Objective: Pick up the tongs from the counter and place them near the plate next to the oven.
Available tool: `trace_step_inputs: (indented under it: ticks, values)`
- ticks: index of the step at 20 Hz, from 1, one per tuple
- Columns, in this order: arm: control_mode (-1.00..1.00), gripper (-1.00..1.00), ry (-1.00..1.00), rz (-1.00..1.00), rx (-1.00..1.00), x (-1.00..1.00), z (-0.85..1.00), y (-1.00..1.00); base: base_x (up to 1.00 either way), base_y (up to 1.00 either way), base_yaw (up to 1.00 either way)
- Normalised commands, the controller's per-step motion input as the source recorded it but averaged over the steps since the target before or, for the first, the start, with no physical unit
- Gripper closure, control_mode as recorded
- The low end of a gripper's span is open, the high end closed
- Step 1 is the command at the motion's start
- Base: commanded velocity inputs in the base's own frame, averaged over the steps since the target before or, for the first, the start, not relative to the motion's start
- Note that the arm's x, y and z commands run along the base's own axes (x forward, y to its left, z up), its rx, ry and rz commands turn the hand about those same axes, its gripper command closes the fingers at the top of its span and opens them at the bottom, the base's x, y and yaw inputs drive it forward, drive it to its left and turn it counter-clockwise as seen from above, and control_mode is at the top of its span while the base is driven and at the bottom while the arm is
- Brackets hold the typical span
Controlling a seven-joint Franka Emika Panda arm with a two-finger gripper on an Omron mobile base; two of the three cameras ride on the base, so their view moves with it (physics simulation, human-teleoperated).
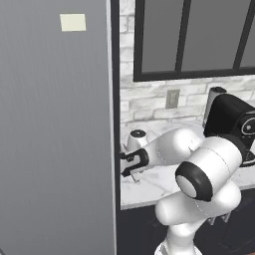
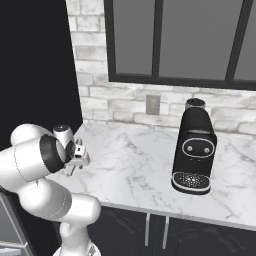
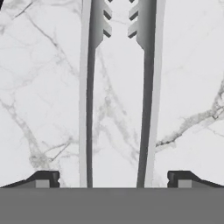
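The tongs [image 3: 89, 109] lie flat on the white marble counter [image 3: 192, 65], their two slim silver-grey arms running side by side up the hand view and their toothed tips at its top. My gripper [image 3: 113, 179] hangs low over them, open, with one dark fingertip outside each arm and touching neither. From the base cameras the gripper [image 1: 128, 164] [image 2: 77, 159] sits at the counter's [image 2: 140, 175] far left end, close to the surface. The plate and the oven are out of view.
A black coffee machine [image 2: 194, 150] [image 1: 231, 124] stands on the counter to the right of the arm. A tall grey panel [image 1: 55, 124] rises right beside the gripper on the left. Behind are a brick wall with an outlet [image 2: 153, 104] and a dark-framed window.
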Motion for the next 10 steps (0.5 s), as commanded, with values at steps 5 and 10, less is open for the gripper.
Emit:
trace_step_inputs:
  ticks: [5, 10]
  values:
    - [-1.0, 1.0, 0.01, 0.0, 0.0, -0.01, -0.1, 0.0, 0.0, 0.0, 0.0]
    - [-1.0, 1.0, -0.18, 0.0, 0.02, -0.21, 0.06, -0.2, 0.0, 0.0, 0.0]
